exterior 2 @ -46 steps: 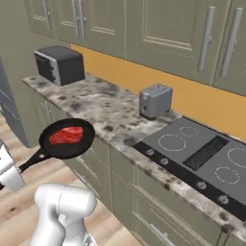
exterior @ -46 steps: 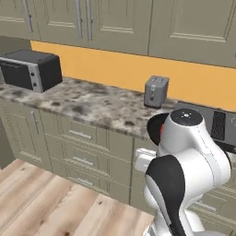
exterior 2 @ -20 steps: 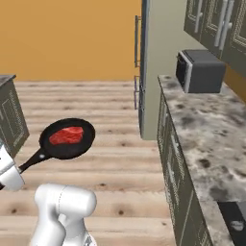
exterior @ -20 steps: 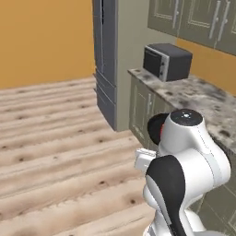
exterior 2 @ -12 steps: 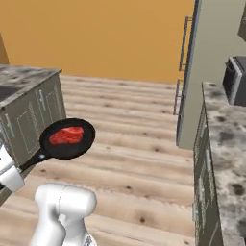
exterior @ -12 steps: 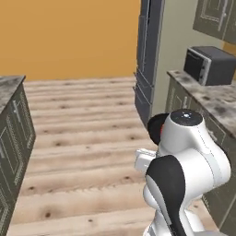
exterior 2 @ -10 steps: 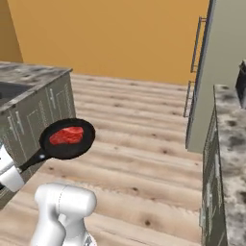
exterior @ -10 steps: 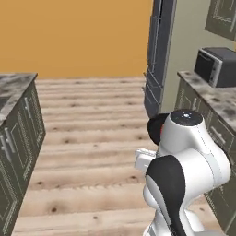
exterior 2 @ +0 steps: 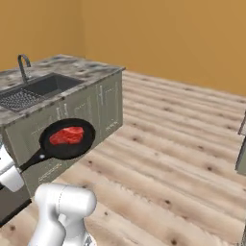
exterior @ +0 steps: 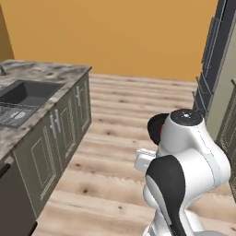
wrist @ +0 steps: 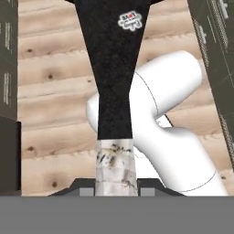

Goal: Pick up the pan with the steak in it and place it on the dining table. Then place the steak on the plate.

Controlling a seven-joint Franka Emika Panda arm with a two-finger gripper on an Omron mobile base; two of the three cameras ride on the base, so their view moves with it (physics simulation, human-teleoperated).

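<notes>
The black pan (exterior 2: 67, 140) hangs level in the air above the wooden floor, with the red steak (exterior 2: 66, 136) lying in its middle. My gripper (exterior 2: 17, 169) is shut on the end of the pan's handle at the left edge of the right base view. In the hand view the dark handle (wrist: 114, 68) runs straight up from between my gripper (wrist: 115, 190). A slice of the pan (exterior: 153, 127) peeks out behind the arm in the left base view. The plate is out of view. Whether the counter at the left is the dining table I cannot tell.
A marble-topped counter (exterior 2: 93, 70) with a sink (exterior 2: 41, 86), a faucet (exterior 2: 22, 65) and grey-green cabinet doors stands to the left, also the counter (exterior: 50, 73). A dark tall fridge (exterior: 214, 55) is at the right. Wooden floor (exterior 2: 182, 144) stretches ahead to an orange wall.
The base has kept turning, so the whole scene swept right: the fridge and microwave counter slid away and the sink counter came in. The pan and steak stay in the same grip.
</notes>
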